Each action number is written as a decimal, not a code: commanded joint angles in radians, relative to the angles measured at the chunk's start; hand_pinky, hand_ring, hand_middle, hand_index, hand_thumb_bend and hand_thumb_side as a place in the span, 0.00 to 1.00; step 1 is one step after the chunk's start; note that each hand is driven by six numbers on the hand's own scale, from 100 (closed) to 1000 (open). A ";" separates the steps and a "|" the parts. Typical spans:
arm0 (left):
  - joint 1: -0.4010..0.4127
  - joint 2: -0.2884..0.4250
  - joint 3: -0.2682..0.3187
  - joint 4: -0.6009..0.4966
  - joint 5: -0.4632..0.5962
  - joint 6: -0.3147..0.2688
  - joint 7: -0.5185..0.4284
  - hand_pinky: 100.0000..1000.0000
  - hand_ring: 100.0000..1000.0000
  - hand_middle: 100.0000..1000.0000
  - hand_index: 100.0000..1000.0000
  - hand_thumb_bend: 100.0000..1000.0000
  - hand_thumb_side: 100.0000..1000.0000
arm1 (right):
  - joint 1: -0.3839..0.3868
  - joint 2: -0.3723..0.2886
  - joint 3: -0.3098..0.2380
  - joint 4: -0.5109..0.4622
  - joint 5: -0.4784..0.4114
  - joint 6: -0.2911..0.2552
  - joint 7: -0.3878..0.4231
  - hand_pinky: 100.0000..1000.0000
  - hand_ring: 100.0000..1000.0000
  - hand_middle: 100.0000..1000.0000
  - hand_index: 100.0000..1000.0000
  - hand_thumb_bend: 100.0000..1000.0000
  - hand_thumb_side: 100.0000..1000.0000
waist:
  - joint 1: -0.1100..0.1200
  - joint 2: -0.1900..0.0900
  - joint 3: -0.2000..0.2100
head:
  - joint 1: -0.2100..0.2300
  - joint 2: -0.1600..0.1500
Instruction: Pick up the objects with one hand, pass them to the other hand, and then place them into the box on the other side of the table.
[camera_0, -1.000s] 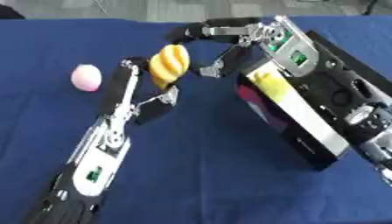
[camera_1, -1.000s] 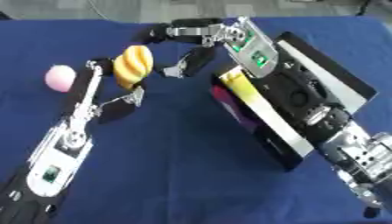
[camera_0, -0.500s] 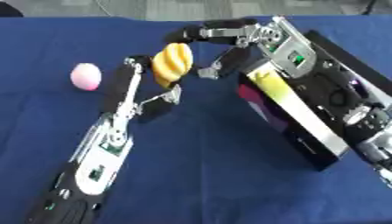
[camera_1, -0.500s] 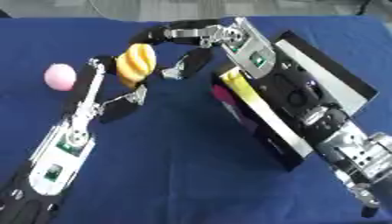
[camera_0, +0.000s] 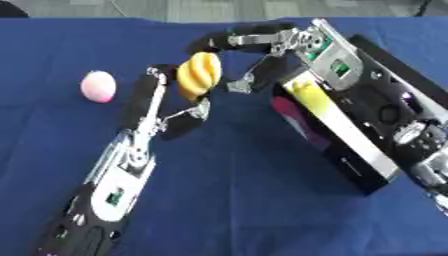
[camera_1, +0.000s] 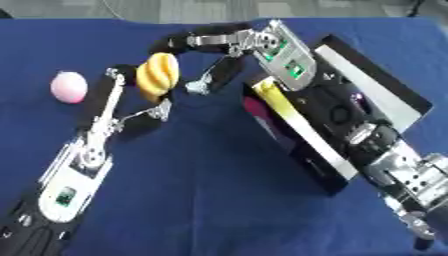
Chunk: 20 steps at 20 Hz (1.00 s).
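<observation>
1. Pink ball (camera_0: 98, 86) first, since it's furthest left: it sits on the blue table (camera_0: 236, 200) well off to the outer side of the left hand, untouched. Same spot as a second ago, so that one's waiting its turn.

2. Left hand (camera_0: 166, 100) next. It's got its fingers curled round the yellow ridged thing (camera_0: 199, 76) (looks like a toy bread roll or banana bunch, hard to say which), holding it up off the cloth. The grip looks about the same as half a second back.

3. What actually changed: not much, honestly. Over the last second the right hand's fingertips seem to have crept a bit closer to the top of the yellow thing, and the left hand shifted slightly to the right with it.

4. Right hand (camera_1: 210, 47) comes in from the right with its dark fingers arched over the yellow thing and partly spread. I can't tell if they touch it yet or hang just above.

5. Box (camera_0: 367, 150) is hard against the right arm, mostly hidden behind it, with yellow showing on its pale top edge and pink on its outer side.

6. My read: we're mid-handover. The left hand hasn't let go, so the pass isn't done and the drop into the box comes after.
</observation>
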 joint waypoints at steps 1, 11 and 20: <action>-0.020 -0.008 0.002 -0.004 -0.004 0.003 0.005 0.71 0.67 0.40 0.47 0.00 0.18 | -0.014 -0.023 -0.004 -0.035 -0.020 -0.001 0.009 1.00 1.00 1.00 1.00 0.00 0.23 | -0.013 -0.001 -0.001 | 0.003 -0.010; -0.026 -0.011 0.000 -0.004 0.009 -0.016 0.015 0.71 0.67 0.40 0.47 0.00 0.21 | -0.004 -0.027 -0.006 -0.041 0.005 -0.012 0.030 1.00 1.00 1.00 1.00 0.00 0.14 | -0.014 0.003 -0.002 | 0.001 -0.008; -0.032 -0.013 -0.004 -0.007 0.037 -0.046 -0.015 0.72 0.67 0.40 0.47 0.00 0.22 | 0.001 -0.025 -0.010 -0.029 0.019 -0.040 0.054 1.00 1.00 1.00 1.00 0.00 0.04 | -0.017 0.003 0.000 | 0.000 -0.008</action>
